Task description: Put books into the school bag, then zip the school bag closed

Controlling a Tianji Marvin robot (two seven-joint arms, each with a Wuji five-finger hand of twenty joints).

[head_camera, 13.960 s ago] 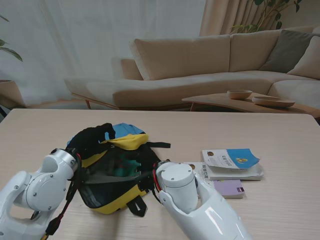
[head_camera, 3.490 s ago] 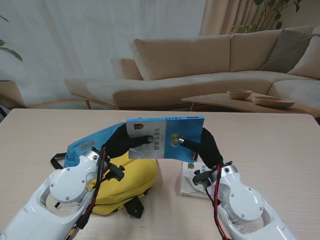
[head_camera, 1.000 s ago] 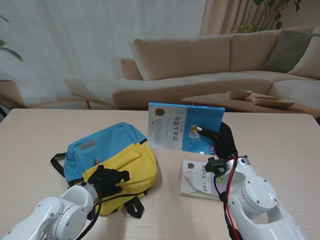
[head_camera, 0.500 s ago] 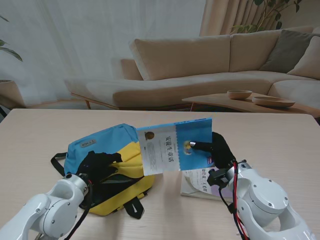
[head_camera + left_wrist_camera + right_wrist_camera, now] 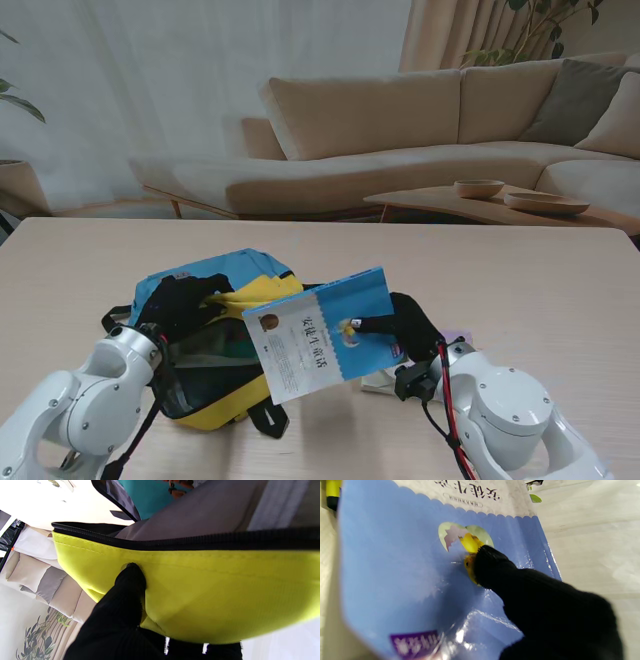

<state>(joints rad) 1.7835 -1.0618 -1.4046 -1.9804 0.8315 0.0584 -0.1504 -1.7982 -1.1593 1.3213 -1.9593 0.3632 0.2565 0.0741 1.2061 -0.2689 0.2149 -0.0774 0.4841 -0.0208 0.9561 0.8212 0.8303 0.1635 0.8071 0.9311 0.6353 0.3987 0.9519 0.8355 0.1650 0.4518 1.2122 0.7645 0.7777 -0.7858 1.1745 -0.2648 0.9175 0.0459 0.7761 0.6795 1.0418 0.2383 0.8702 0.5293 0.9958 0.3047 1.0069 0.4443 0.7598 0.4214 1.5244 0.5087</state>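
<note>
— Where is the blue book (image 5: pixel 325 335)?
— Off the table (image 5: pixel 560 270), tilted, pinched in the right hand (image 5: pixel 405 325) beside the school bag (image 5: pixel 215 345), which sits toward the table's near left.
— And the left hand (image 5: pixel 185 305)?
— It grips the bag's yellow flap (image 5: pixel 200 587), holding the mouth open.

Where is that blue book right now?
In the stand's view the blue book is held off the table by the right robot hand, tilted toward the open school bag on its left.
</note>
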